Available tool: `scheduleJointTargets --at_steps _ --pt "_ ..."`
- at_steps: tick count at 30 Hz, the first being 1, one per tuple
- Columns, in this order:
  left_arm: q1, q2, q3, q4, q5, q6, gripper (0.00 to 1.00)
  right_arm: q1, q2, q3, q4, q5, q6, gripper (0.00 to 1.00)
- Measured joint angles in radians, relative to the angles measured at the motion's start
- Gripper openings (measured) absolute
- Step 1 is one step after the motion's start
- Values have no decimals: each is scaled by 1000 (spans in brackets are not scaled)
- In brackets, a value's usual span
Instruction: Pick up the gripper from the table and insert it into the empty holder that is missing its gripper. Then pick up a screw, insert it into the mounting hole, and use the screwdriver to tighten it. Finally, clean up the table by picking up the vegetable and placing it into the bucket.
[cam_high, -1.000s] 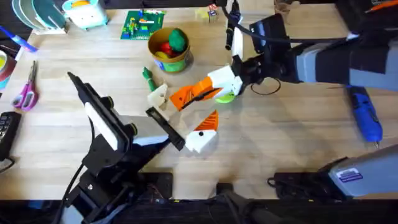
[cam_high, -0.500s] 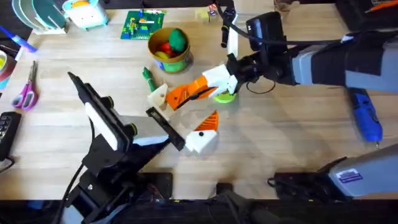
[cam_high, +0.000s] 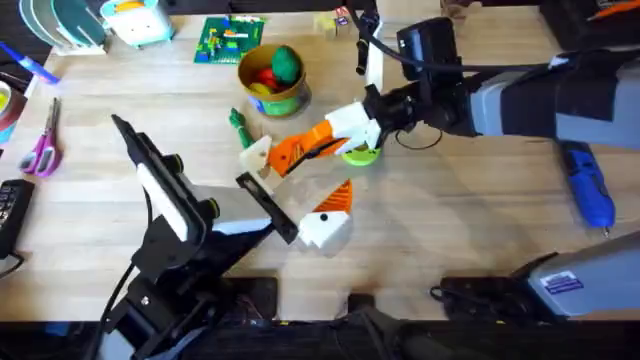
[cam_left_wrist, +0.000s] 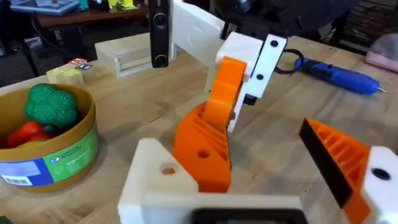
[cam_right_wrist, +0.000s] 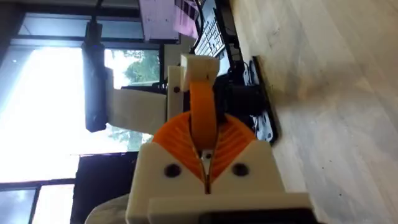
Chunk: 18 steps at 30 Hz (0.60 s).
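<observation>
1. The small dark green elongated toy vegetable (cam_high: 238, 125) lies on the bare wooden tabletop (cam_high: 470, 230), toward the far edge and left of centre. It is just in front of the bucket and apart from it.
2. The short round yellow-olive bucket (cam_high: 272, 95) stands near the far edge. It holds a rounder green vegetable with red and yellow ones.
3. The off-white triangular plastic holder (cam_high: 255, 156) is one finger of the left arm. Its inner face is bare, and the left wrist view shows a small mounting hole in it (cam_left_wrist: 155, 177).
4. The small orange ribbed wedge-shaped gripper (cam_high: 290, 155) is held against the holder's inner face, off the tabletop and near its middle. The left wrist view shows the two touching (cam_left_wrist: 202, 149).
5. The left end effector (cam_high: 292, 188) is spread wide and grasps nothing. Its other white finger carries its own orange pad.
6. The right end effector (cam_high: 322, 142) reaches in from the right edge and is clenched on the orange gripper. The right wrist view shows its orange pads (cam_right_wrist: 230, 140) pressed on both sides of it.
7. A flat lime green disc (cam_high: 362, 155) lies partly under the right end effector.
8. The bright blue pen-shaped screwdriver (cam_high: 588, 185) lies near the right edge, well apart from both end effectors.
</observation>
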Motion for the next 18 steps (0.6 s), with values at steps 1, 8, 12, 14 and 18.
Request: scheduleJointTargets --at_steps 1,8,12,14,18 --pt "1 0 0 0 2 -2 993 1 0 0 0 4 4 9" --pt "14 0 0 0 -9 -9 993 21 21 1 88 24 63 9" --pt "14 1 0 -1 8 -14 993 44 65 14 161 24 130 8" --pt "6 1 0 0 25 -18 994 63 82 30 176 24 157 8" --pt "9 1 0 0 12 -29 992 73 109 50 193 19 197 8"
